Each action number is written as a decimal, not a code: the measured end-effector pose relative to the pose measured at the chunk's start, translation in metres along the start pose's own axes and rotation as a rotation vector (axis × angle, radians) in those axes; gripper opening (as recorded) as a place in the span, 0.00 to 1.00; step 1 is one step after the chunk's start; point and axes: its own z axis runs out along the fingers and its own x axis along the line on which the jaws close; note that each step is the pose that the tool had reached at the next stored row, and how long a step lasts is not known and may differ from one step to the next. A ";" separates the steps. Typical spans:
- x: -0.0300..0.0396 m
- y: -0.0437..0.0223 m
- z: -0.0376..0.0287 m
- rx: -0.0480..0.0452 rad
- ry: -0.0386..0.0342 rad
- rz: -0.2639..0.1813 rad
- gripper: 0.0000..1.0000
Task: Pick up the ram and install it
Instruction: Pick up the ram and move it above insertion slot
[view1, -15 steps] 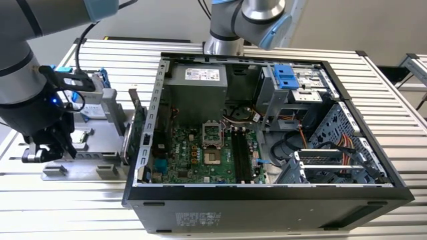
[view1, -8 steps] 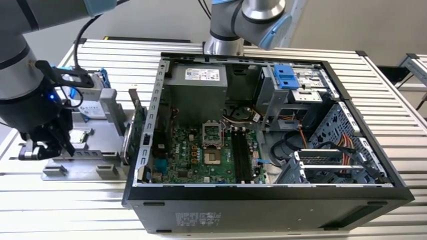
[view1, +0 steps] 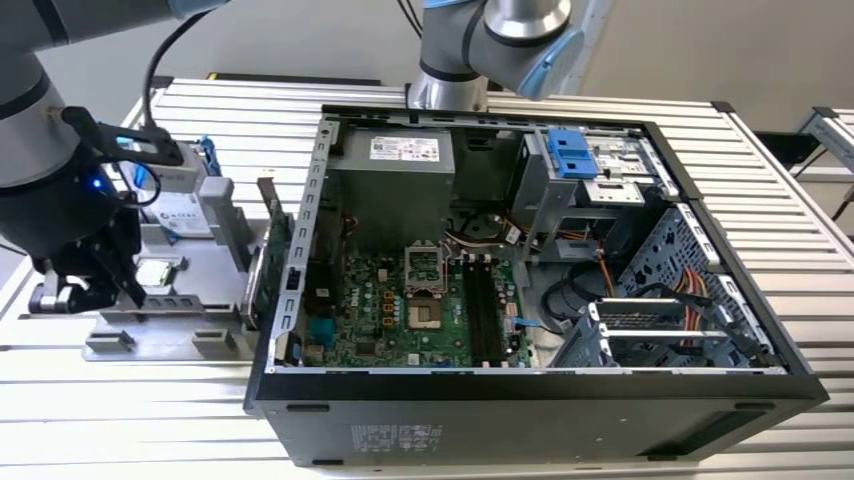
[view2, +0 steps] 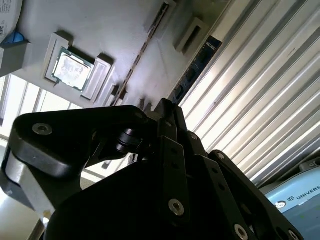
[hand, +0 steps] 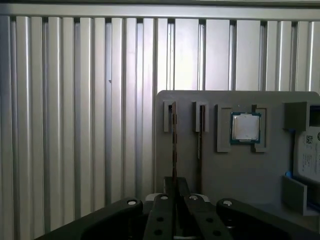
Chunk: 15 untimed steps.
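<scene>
Pinched across its flat faces by the almost fully closed gripper (hand: 175, 182): the ram (hand: 174, 142), on edge above the gray holder (hand: 235, 175), likely to expose both faces

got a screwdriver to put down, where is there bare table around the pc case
Bare slats lie on the table at the exterior view's lower left, in front of the parts holder, and along the far edge behind the computer case. It is crowded at the holder, where the gripper hangs at the ram.
</scene>
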 end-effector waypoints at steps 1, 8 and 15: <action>0.0000 0.0000 -0.0013 0.0001 -0.0001 0.000 0.00; -0.0001 0.0003 -0.0108 0.0000 0.0000 0.001 0.00; -0.0001 0.0005 -0.0206 0.0000 -0.0001 0.001 0.00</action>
